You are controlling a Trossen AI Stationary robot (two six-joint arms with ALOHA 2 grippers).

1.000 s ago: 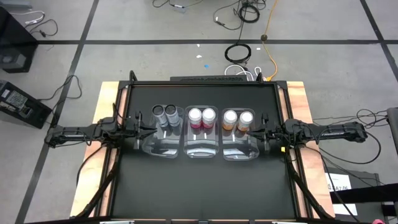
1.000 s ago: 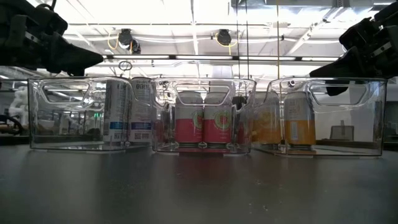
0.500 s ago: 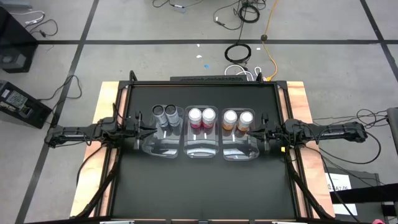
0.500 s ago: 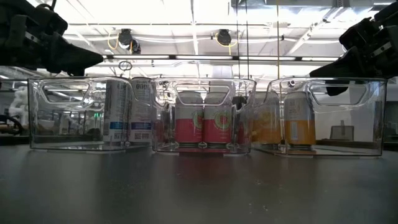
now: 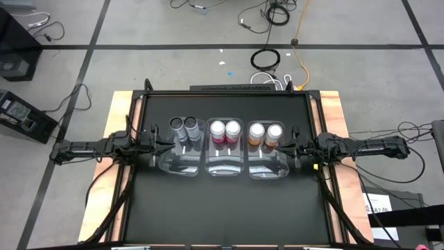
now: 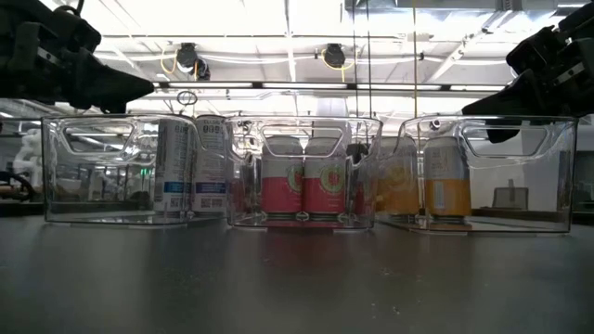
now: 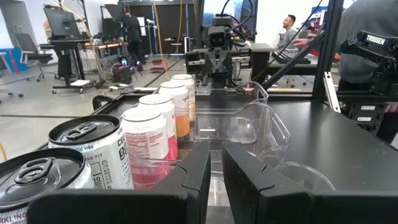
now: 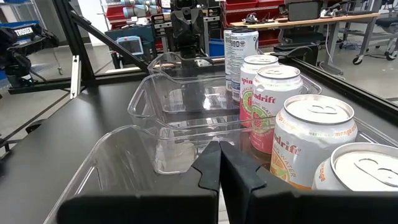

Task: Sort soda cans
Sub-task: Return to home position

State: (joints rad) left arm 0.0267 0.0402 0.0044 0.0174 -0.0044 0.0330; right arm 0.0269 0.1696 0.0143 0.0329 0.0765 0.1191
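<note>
Six soda cans stand upright in three clear bins set in a row. Two white cans (image 5: 184,126) are in the left bin (image 5: 179,165). Two pink-red cans (image 5: 225,129) are in the middle bin (image 5: 223,169). Two orange cans (image 5: 266,130) are in the right bin (image 5: 269,170). Each pair stands at its bin's far end. My left gripper (image 5: 161,144) hovers at the left bin's outer side, open by a narrow gap (image 7: 216,152). My right gripper (image 5: 291,147) hovers at the right bin's outer side, shut (image 8: 219,152). Both are level and point toward each other.
The near halves of all three bins hold nothing. In the low view both arms (image 6: 93,79) (image 6: 520,88) sit above the bin rims. Bare black table (image 5: 222,215) lies on the near side of the bins. People and equipment show in the room beyond.
</note>
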